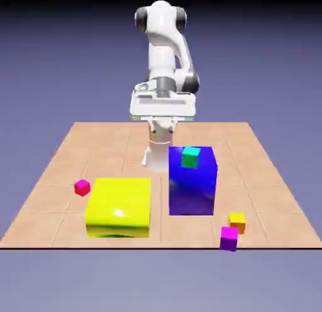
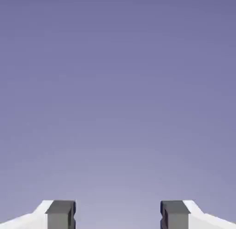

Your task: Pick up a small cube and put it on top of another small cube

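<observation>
The tiny purple-magenta cube point(image 1: 229, 238) lies on the table near its front edge, toward the exterior view's right. On top of the large dark blue cube point(image 1: 192, 185) sits the tiny teal-green cube point(image 1: 190, 156). My gripper point(image 1: 162, 117) is held high over the far part of the table, behind the blue cube and well away from both small cubes. In the hand view my gripper point(image 2: 118, 215) is open: its two grey fingertips point(image 2: 61, 214) stand wide apart with nothing between them. Only the plain backdrop shows there, and no cube.
A large flat yellow block point(image 1: 119, 207) lies left of the blue cube. A tiny pink-red cube point(image 1: 82, 187) sits to the left of the yellow block. Just behind the purple cube is a tiny orange-yellow cube point(image 1: 237, 222), very close to it.
</observation>
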